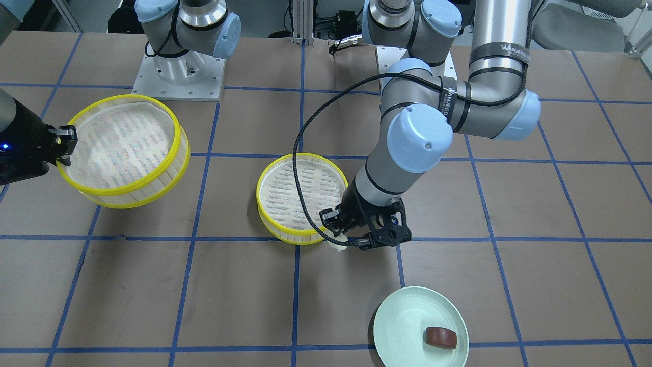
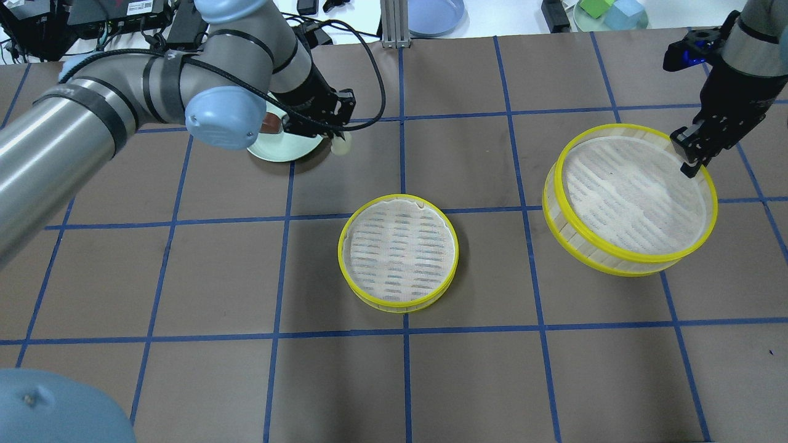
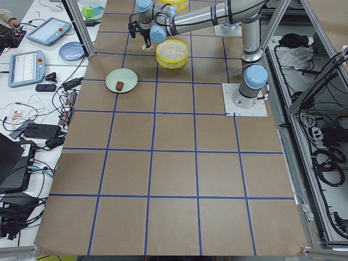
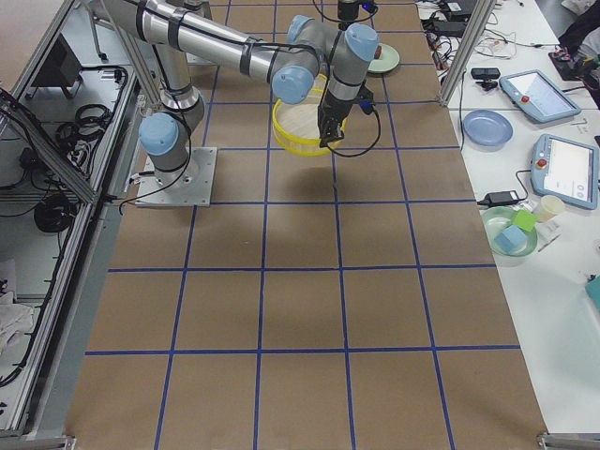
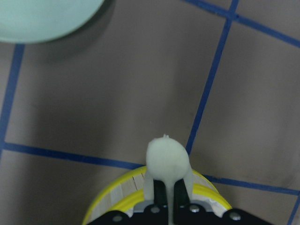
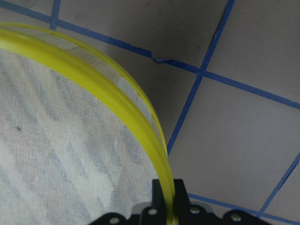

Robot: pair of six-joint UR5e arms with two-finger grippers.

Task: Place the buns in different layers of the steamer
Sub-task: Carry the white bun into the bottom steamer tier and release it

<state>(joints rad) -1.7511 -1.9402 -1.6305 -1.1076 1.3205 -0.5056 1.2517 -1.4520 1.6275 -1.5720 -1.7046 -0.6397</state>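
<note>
My left gripper (image 1: 340, 240) is shut on the pale cream bun (image 1: 337, 243), just outside the rim of the middle steamer tray (image 1: 285, 235). The left wrist view shows the bun (image 5: 168, 158) pinched between the fingertips above that tray's yellow rim (image 5: 117, 192). The dark reddish-brown bun (image 1: 441, 337) lies on the pale green plate (image 1: 402, 316). My right gripper (image 2: 689, 161) is shut on the rim of the second steamer tray (image 2: 615, 251), which hangs tilted above the table. Both trays hold nothing.
In the overhead view the left arm (image 2: 123, 104) covers part of the green plate (image 2: 286, 151). A blue plate (image 2: 434, 15) and a dish of blocks (image 2: 609, 12) sit beyond the mat. The arm bases (image 1: 178, 76) stand at the robot's edge.
</note>
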